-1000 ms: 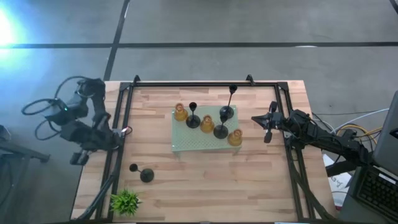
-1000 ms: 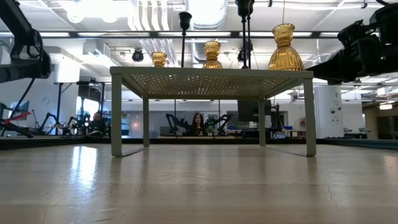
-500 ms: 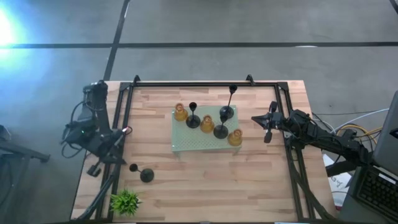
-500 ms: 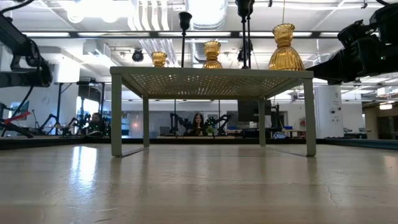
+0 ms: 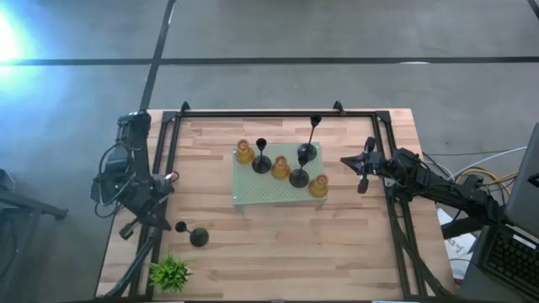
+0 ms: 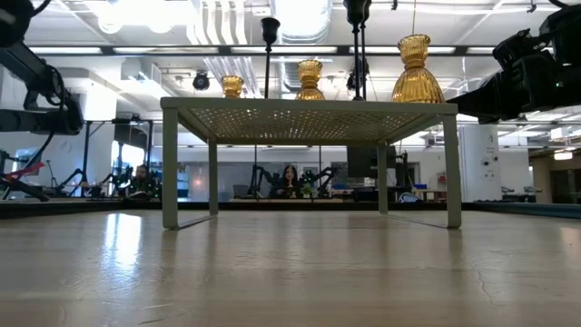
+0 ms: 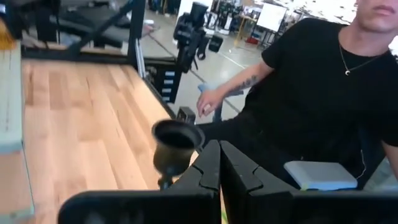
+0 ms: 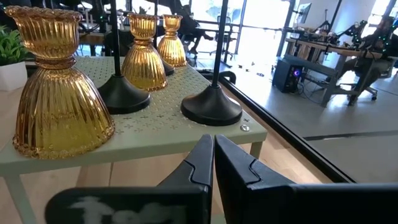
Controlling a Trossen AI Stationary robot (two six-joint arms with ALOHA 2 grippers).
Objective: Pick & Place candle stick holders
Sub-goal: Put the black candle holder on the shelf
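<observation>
The left gripper point(image 7: 219, 163), fingers pressed together on nothing, was held just beside the upright black metal candle stick holder point(image 5: 192, 235), well apart from the pale green perforated stand point(image 5: 253, 195). The right gripper point(image 8: 213, 155), likewise clenched empty, was parked beside that stand. The holder could be tipped over if nudged by unopened fingers.

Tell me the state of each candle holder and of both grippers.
Three amber holders: upright on the green stand.
Three black holders: upright on the stand.
Fourth black holder: upright on the table, ungripped.
Left gripper: shut, empty.
Right gripper: shut, empty.

Ribbed amber holders point(image 8: 59, 93), black stemmed holders point(image 8: 211, 107), pale green perforated mat point(image 5: 253, 194), light striped wood table point(image 5: 278, 244), green plant point(image 5: 170, 273)
</observation>
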